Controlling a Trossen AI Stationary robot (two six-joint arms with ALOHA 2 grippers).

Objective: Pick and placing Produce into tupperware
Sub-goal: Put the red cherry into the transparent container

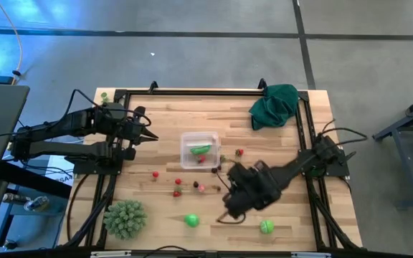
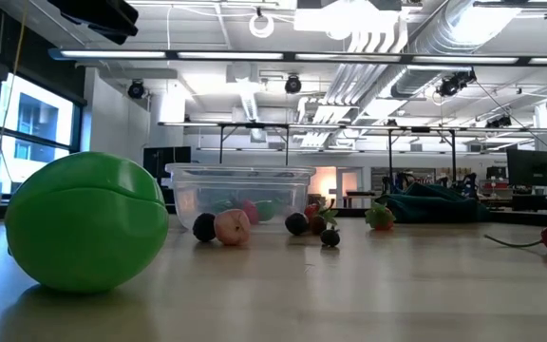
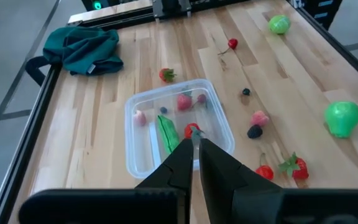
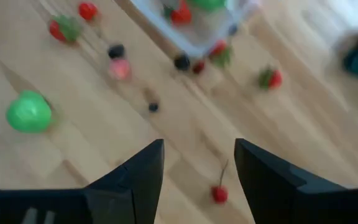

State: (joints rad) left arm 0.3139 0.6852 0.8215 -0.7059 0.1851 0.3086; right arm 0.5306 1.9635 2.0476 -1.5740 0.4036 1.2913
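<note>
Seen from above, a pale wooden table (image 1: 278,150) with a black frame fills the middle of the picture. A dark green crumpled cloth (image 1: 273,105) lies at its upper right, and a large spiky pale-green ball (image 1: 125,218) sits at its lower left.

The small clear plastic square-ish container (image 1: 200,149) sits near the table's centre, already holding a long green pod, a red piece and some pink ones. More small toy fruits, red, pink and dark, are scattered just below and to the right of it, with two bright green round fruits (image 1: 191,220) near the bottom edge.

The left end effector (image 1: 151,137) waits at centre left, its fingers pressed together and holding nothing.

The right end effector (image 4: 199,163) hovers over the lower centre of the table, fingers spread apart and empty. In its wrist view a small red cherry with a thin stem (image 4: 219,193) lies on the wood just ahead, between the fingers, stem pointing away towards the container. The right arm is clearly the nearer one to it.
</note>
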